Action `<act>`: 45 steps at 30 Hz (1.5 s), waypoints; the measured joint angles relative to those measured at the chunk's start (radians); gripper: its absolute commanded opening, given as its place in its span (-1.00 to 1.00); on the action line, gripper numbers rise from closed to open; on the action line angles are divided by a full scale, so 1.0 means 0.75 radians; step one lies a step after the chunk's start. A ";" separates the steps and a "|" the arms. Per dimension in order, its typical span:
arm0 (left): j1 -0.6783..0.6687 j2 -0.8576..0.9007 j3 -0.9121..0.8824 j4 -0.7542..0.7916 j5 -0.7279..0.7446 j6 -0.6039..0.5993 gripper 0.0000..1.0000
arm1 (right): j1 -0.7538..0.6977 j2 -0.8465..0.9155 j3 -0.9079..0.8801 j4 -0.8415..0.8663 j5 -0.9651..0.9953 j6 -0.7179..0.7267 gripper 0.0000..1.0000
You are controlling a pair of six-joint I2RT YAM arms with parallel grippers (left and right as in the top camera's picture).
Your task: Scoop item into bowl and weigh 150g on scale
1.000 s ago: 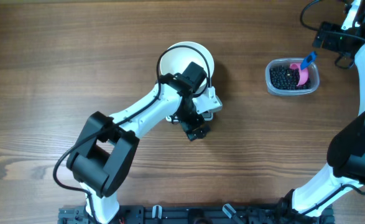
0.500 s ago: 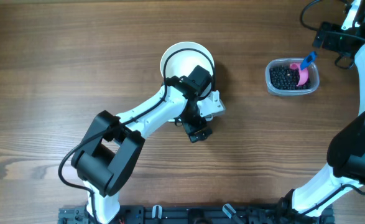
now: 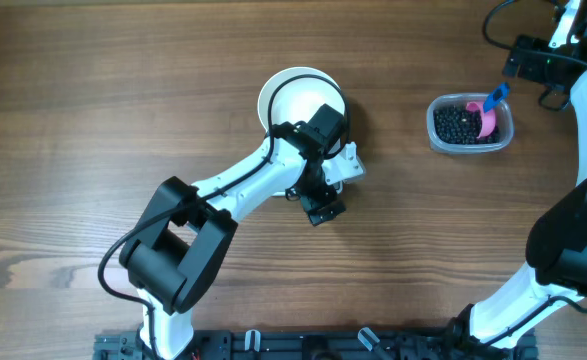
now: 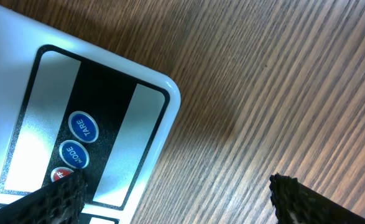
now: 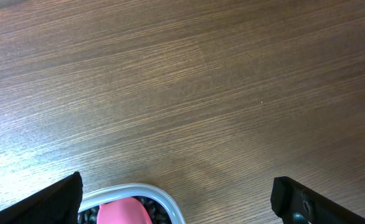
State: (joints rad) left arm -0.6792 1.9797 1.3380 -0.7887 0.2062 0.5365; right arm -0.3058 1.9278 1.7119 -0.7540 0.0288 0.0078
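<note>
Left gripper [image 4: 177, 188] low over the corner of the scale [image 4: 101, 93], jaws wide, nothing between them. One fingertip overlaps the scale's button panel by the red button, just under the blue TARE and MODE buttons; contact cannot be told. The other fingertip sits over bare table [image 4: 275, 74], to the right of the scale's rounded corner. From overhead the left arm reaches in from the near left and crosses the near edge of the bowl [image 3: 291, 92], which sits mid-table, a little toward the far side; its visible inside is plain white. The scale is mostly hidden under arm and bowl in that view. Black beans [image 3: 457, 126] lie in a clear tub [image 3: 434, 128], well apart to the right of the bowl. A pink scoop [image 3: 486, 121] rests in the tub on the beans, blue handle sticking out over the far right rim. Right gripper [image 5: 176, 200] hangs above the tub's far side, jaws wide and holding nothing; tub rim and pink scoop show between its fingertips.
</note>
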 measured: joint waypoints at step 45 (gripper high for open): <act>0.408 -0.270 0.204 0.189 -0.329 -0.971 1.00 | 0.000 0.000 0.000 0.000 0.000 0.000 1.00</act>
State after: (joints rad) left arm -0.3729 1.7771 1.4910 -0.6468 -0.0402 -0.1917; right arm -0.3058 1.9278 1.7119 -0.7540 0.0288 0.0078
